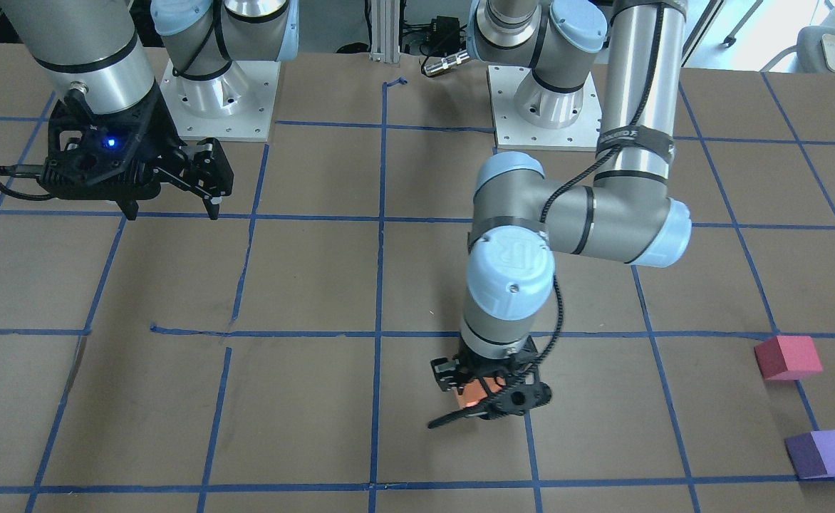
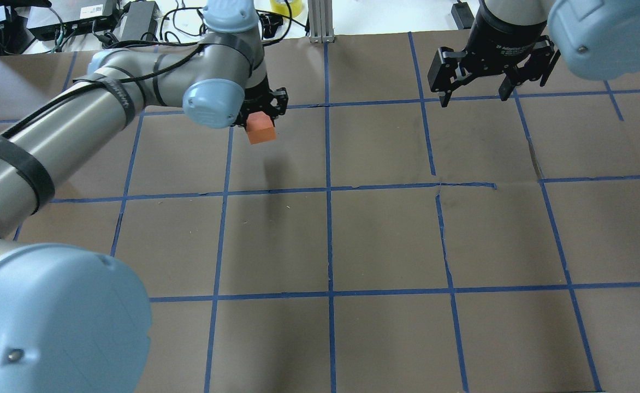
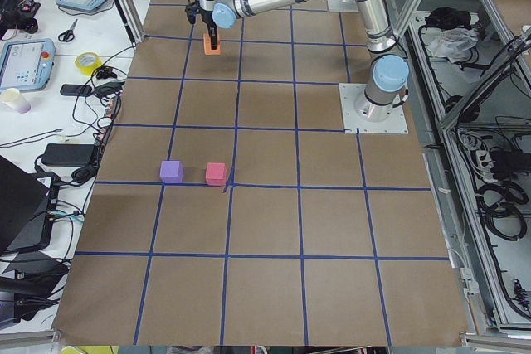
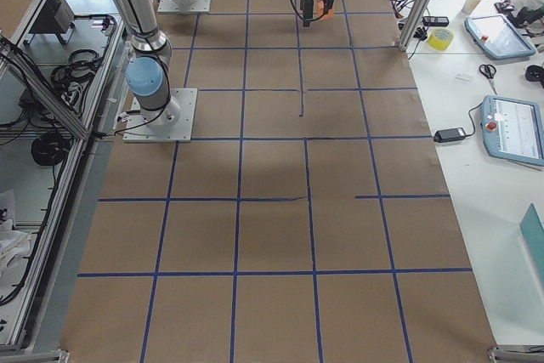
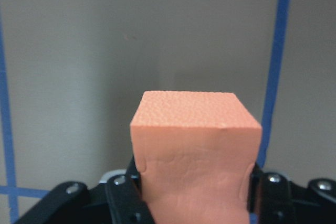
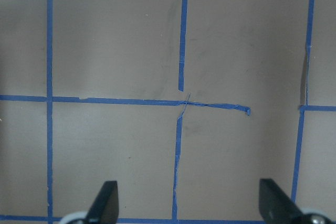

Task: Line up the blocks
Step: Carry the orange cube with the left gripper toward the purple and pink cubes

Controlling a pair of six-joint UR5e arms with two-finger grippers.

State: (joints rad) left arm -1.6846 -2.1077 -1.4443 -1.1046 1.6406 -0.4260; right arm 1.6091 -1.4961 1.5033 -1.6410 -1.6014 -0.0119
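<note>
The left gripper (image 2: pixel 260 112) is out over the table (image 1: pixel 303 271), just left of centre on the side away from the robot, with the held block (image 2: pixel 260 131) between its fingers. Way off at the robot's left end sit two more, near each other: the second block (image 1: pixel 788 356) closer to the robot, the third block (image 1: pixel 823 454) farther out. The right gripper (image 2: pixel 475 98) hangs back near its base.

- The orange block (image 5: pixel 195 145) is showing matt, pebbled foam.
- The table (image 2: pixel 385 240) is wearing matt brown paper crossed with blue tape (image 2: pixel 330 245).
- The left arm (image 2: pixel 80 128) is gleaming: smooth grey metal, glossy pale-blue caps.
</note>
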